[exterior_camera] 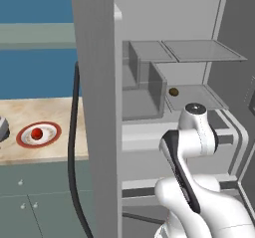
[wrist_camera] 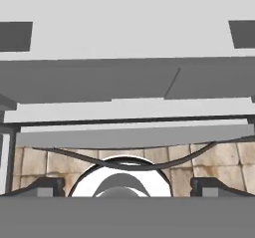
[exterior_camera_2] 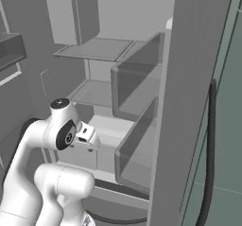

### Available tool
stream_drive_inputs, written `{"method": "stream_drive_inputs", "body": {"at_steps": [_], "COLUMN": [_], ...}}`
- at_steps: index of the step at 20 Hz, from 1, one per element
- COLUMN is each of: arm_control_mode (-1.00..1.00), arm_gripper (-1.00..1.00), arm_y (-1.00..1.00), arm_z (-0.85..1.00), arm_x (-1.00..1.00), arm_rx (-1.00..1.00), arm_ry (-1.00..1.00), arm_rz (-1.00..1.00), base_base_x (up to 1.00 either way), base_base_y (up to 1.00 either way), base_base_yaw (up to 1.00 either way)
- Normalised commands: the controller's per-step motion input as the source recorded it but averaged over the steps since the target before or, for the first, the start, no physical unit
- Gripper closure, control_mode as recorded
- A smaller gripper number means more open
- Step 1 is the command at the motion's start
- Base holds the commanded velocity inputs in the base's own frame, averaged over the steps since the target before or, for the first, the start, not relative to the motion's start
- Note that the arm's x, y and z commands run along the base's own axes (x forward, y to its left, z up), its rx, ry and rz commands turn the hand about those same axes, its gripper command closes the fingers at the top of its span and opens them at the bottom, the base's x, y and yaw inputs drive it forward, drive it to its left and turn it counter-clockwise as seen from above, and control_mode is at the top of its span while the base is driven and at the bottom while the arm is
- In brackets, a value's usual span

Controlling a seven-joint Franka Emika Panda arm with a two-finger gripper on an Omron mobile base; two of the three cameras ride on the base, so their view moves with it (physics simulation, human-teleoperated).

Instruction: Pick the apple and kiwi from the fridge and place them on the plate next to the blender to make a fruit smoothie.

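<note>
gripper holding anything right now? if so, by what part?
Nothing is held. In the hand view the gripper is open, with nothing between its fingertips. The kiwi lies on a fridge shelf, and the apple is on the plate.

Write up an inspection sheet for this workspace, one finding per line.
Surface: pale stone-look counter left of the open fridge.
Job's things: apple sits on the red-rimmed plate; kiwi lies on a fridge shelf.
Clutter: nothing seen.
End effector: end effector has its fingertips spread wide apart, holding nothing.
Cables: none seen.
Surroundings: blue wall, grey-green cabinet fronts below the counter, tan floor tiles in the hand view.
</note>
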Motion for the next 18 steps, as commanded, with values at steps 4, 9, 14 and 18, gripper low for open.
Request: {"method": "stream_drive_inputs", "body": {"at_steps": [4,9,14,18], "arm_control_mode": [-1.0,-1.0,-1.0,-1.0], "arm_gripper": [-1.0,-1.0,-1.0,-1.0], "arm_y": [0.0,0.02,-0.16,-0.69], "arm_z": [0.0,0.0,0.22,0.77], "arm_x": [0.25,1.0,1.0,0.76], "arm_rx": [0.01,0.01,0.02,0.02], "arm_ry": [0.0,0.03,0.02,0.0], "arm_rz": [-0.03,-0.31,-0.19,0.02], "base_base_x": [0.67,0.0,0.0,0.0], "base_base_y": [-0.03,0.0,0.0,0.0], "base_base_yaw": [0.0,0.0,0.0,0.0]}}
